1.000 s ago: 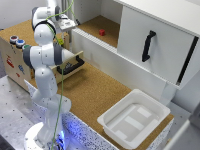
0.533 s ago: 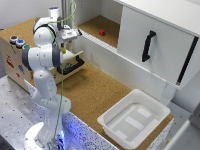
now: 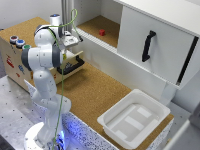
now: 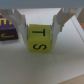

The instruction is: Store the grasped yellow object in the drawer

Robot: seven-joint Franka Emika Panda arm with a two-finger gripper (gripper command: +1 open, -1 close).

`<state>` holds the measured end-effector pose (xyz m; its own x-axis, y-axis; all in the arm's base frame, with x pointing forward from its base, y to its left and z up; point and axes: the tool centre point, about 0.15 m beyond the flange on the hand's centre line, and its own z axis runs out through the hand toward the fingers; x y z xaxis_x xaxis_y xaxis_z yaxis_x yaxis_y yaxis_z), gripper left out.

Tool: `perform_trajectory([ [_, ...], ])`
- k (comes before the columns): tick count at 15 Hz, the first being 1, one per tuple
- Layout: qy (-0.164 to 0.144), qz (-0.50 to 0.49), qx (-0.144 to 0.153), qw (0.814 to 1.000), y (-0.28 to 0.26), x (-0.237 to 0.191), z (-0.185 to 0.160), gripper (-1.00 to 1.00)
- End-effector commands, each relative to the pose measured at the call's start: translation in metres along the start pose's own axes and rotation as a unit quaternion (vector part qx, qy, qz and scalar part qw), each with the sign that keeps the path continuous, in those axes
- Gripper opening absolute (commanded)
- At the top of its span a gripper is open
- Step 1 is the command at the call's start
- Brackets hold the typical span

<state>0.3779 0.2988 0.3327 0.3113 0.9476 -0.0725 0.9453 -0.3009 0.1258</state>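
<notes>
In the wrist view a small yellow cube [image 4: 39, 39] with black letters sits between my two fingers [image 4: 20, 22], which press on its sides. My gripper [image 4: 41, 29] is shut on it. In the exterior view my gripper [image 3: 71, 41] hangs over the tan drawer [image 3: 76, 61], which has a black bar handle [image 3: 69, 69] and juts out, open, from a wooden box. The cube is too small to make out in that view.
The wooden box [image 3: 14, 56] carries coloured items [image 3: 17, 41] on top. A large white cabinet door with a black vertical handle [image 3: 146, 46] stands at the exterior view's right. A small red block [image 3: 102, 32] lies on the shelf behind. A white tub [image 3: 132, 119] sits at the front right.
My gripper has come down with the yellow cube in it, from high above the box to just over the open drawer.
</notes>
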Motion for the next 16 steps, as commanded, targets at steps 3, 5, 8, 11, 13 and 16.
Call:
perform_trajectory([
  [3,0.072,0.001,-0.013,0.997,0.011,-0.02,0.0,1.0],
  [5,0.072,0.009,-0.016,0.997,0.014,-0.019,-0.002,1.0],
  [8,0.079,0.027,-0.02,0.996,0.014,-0.015,-0.013,1.0],
  [11,0.092,0.049,-0.028,0.994,0.009,-0.013,-0.031,1.0],
  [13,0.101,0.072,-0.034,0.992,0.008,-0.014,-0.05,1.0],
  [16,0.108,0.091,-0.032,0.989,0.011,-0.014,-0.065,1.0],
])
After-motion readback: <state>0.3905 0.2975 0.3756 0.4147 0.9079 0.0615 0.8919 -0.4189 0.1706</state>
